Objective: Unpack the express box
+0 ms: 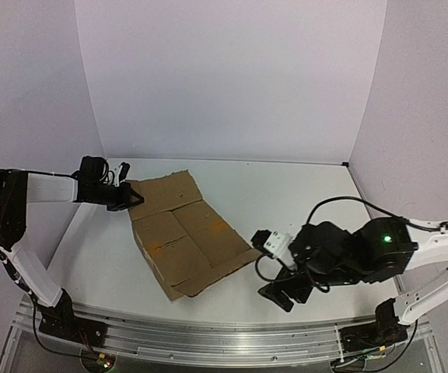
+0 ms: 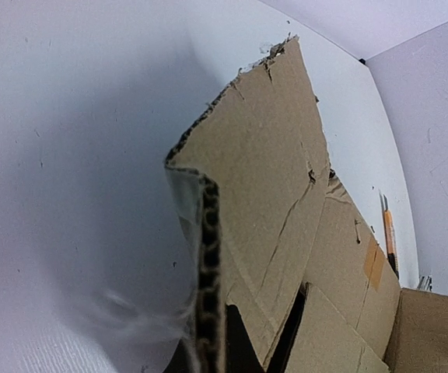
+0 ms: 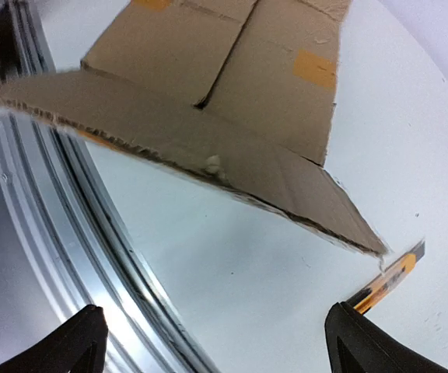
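Cardboard box (image 1: 185,233) mid-frame: outer flaps splayed, inner ones look closed, nothing out yet. Left gripper (image 1: 123,196) pinches upper-left flap; right gripper (image 3: 212,330) wide open, empty. Emptying likely remains.

Robotics lab cell: plain pale walls (image 1: 232,78), white table (image 1: 302,186), aluminium mounting rail (image 1: 208,336) along its near edge.

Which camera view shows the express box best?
The top external view: the whole express box lies in frame, flaps spread. The left wrist view shows mostly one flap edge, close up; the right wrist view shows a flap and part of the top.
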Robot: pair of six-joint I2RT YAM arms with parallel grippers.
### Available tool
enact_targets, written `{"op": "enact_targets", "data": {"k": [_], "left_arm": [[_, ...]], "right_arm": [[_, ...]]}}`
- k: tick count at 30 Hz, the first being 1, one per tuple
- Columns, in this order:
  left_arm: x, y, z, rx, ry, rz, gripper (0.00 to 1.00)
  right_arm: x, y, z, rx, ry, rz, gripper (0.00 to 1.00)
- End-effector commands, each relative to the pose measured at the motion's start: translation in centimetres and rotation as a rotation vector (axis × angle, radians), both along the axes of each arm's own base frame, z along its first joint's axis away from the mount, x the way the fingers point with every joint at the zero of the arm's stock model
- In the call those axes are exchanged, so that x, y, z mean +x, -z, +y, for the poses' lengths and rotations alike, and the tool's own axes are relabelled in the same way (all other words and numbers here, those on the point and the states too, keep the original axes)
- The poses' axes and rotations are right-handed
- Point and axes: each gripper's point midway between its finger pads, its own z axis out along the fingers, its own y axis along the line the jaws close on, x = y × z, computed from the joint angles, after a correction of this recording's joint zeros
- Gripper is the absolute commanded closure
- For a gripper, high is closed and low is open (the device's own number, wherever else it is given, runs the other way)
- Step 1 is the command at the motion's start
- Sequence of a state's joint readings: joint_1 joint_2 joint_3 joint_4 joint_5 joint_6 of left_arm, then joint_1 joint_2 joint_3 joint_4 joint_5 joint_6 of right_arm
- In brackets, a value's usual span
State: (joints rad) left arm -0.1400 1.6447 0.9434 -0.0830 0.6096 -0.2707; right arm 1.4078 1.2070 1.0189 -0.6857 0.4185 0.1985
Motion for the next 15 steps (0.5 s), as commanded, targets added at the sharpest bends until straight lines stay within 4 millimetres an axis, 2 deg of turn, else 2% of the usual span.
{"op": "enact_targets", "data": {"k": [1,3,5,7,9,13,15], "left_arm": [[-1.0,0.0,-0.5,-0.024,0.012,0.012,1.00],[-0.8,-0.1,-0.5,-0.020,0.012,0.001,1.00],[-0.6,-0.3,-0.4,-0.012,0.013,-0.013,1.00],[-0.4,-0.4,-0.3,-0.002,0.011,-0.025,1.00],[-0.3,-0.4,-0.3,0.002,0.010,-0.031,1.00],[-0.2,-0.3,-0.5,-0.006,0.014,-0.034,1.00],[-0.3,-0.2,-0.5,-0.006,0.014,-0.032,1.00]], "right_arm": [[1.1,-0.4,-2.4,0.278,0.387,0.160,0.02],[2.7,-1.5,-2.9,0.494,0.529,0.181,0.02],[5.0,-3.3,-4.8,0.745,0.744,0.184,0.02],[6.2,-3.3,-7.0,0.927,0.936,0.228,0.02],[6.5,-3.2,-7.6,1.051,1.047,0.305,0.03],[6.9,-3.6,-5.8,1.077,1.100,0.376,0.02],[7.3,-3.1,-4.7,1.054,1.119,0.410,0.02]]}}
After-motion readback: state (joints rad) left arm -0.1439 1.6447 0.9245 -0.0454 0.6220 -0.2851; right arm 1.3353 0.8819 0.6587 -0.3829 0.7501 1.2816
